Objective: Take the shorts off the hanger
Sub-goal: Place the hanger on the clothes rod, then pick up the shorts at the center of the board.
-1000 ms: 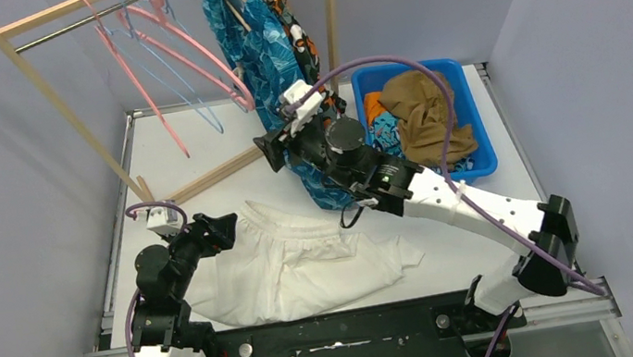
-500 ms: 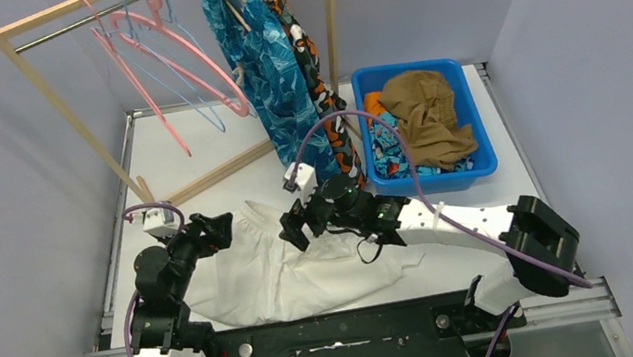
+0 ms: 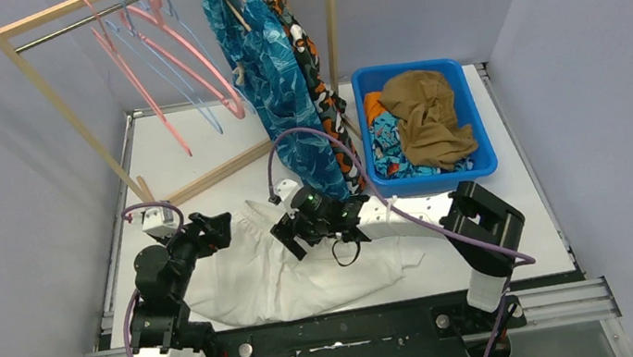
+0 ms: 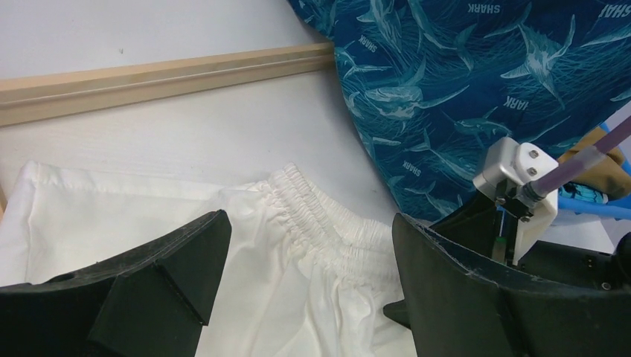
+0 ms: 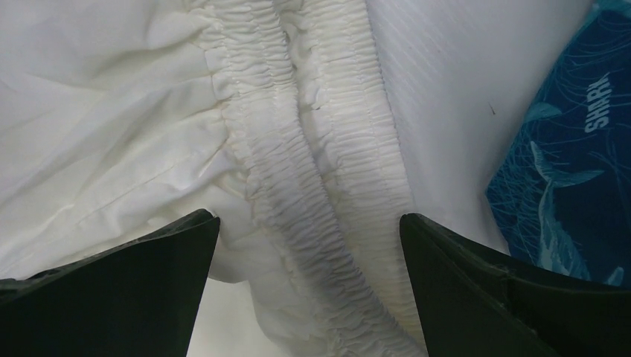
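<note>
The white shorts (image 3: 288, 271) lie spread flat on the table, directly beneath both grippers and off any hanger. They are thin, soft cotton-like cloth with loose creases. Their legs trail away toward the arm bases.

Beyond the right gripper (image 3: 287, 241), up and away from it, the teal shark-print shorts (image 3: 276, 81) hang from the rail of a wooden rack (image 3: 47, 13). Their smooth printed fabric drapes long and narrow, top to bottom. The orange-black-white camouflage shorts (image 3: 317, 76) hang just behind them. Bare pink hangers (image 3: 183, 52) sit farther along the rail, beyond the left gripper (image 3: 219, 229).

Off to the right gripper's right is a blue plastic bin (image 3: 479, 118). It holds crumpled brown shorts (image 3: 425, 112) on top of orange and teal pieces.

The right gripper's dark, wedge-shaped jaws are spread wide with nothing in them. They hover low over the white shorts' waistband (image 5: 298, 178), one finger on each side. The left gripper's jaws are also parted and empty. They sit near the same waistband, farther along it.

The waistband is a gathered elastic strip, finely ribbed, doubled into two ridges. In the right wrist view its long axis runs through the gap between the fingers, so closing would pinch across it. The right arm looks the nearer to it.
</note>
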